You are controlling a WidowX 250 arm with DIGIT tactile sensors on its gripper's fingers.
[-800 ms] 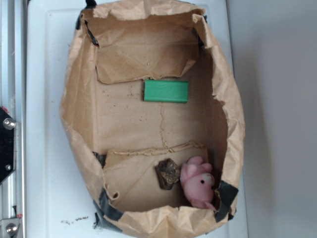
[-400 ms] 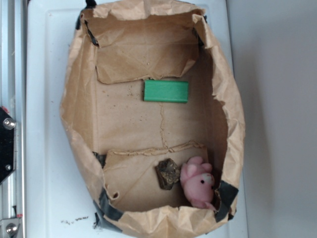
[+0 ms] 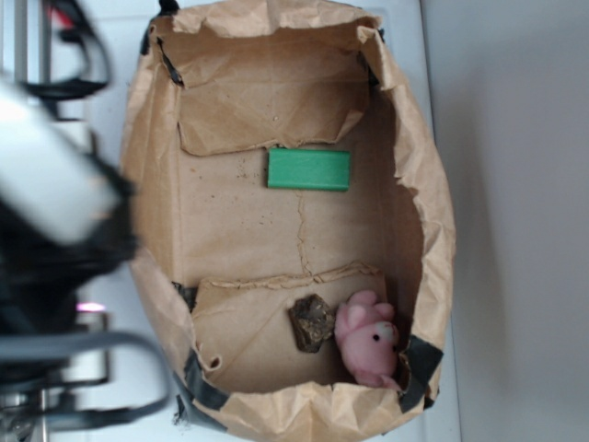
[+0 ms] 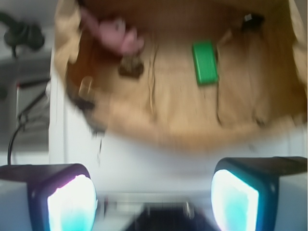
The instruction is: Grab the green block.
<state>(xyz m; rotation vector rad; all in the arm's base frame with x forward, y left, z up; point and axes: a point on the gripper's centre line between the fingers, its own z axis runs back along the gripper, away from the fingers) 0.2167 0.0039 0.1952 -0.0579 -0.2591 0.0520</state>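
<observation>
The approach is the step in hand: nothing has been gripped, and the gripper is held outside the paper bag, over the white worktop beside the bag's long wall. In the exterior view only a blurred mass of the arm is seen there, so the jaws cannot be read from that view. In the wrist view the two pads are seen wide apart at the bottom corners with nothing between them, so the jaws are judged to be released.

The green block lies flat on the floor of the bag, its long side running across the bag, just against the lower edge of the folded paper flap at the bag's far end. It is well apart from the brown rock-like lump and the pink plush toy, which sit close together at the opposite end (the toy nearest the bag's corner). In the wrist view the block is seen beyond the near wall of the bag, to the right of centre.

The next move is judged to call for the arm to be carried over the bag's wall without the crumpled rim being caught, then centred above the block. The jaws would best be turned so that the block's narrow width is spanned, and lowered until the pads flank its long sides. Some care is likely needed at the flap, since the block rests right at its edge and one pad may have to be set down close to the paper.
</observation>
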